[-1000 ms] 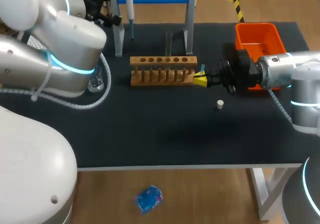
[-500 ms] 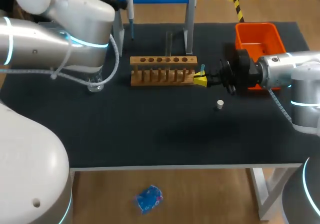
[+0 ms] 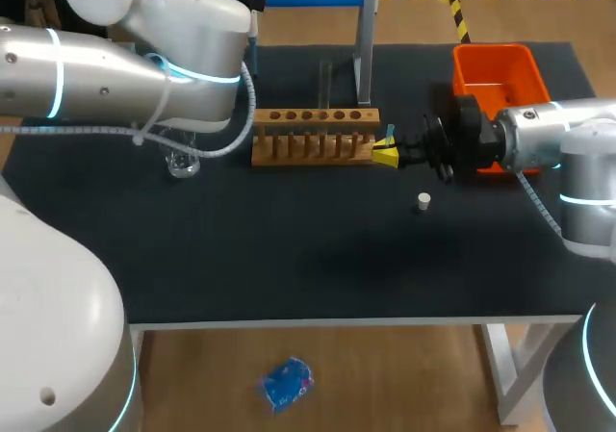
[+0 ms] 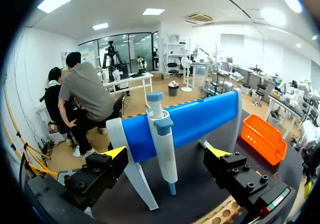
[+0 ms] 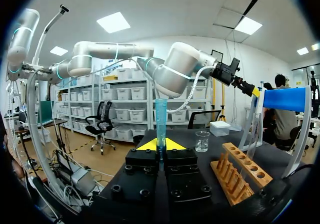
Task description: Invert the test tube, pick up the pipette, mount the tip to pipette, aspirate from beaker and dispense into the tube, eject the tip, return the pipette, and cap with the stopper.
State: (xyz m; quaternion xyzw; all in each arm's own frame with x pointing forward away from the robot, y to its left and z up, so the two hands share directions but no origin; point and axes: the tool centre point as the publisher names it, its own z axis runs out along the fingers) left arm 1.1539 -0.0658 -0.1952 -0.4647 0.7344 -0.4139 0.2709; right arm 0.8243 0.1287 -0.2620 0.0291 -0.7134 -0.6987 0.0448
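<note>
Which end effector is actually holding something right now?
The right end effector, shut on the blue test tube; the left end effector is open, the pipette ahead ungripped.

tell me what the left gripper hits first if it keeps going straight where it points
Most likely the pipette hanging on the blue stand, centred ahead of the open left gripper; how far off is unclear.

- Stretches the left arm (image 3: 125,66) in from the left toward the far side of the desk (image 3: 289,259), left hand (image 4: 167,151) spread wide.
- Holds the right arm (image 3: 549,134) low and level, right hand (image 3: 387,153) clamped from both sides on the test tube (image 5: 161,119).
</note>
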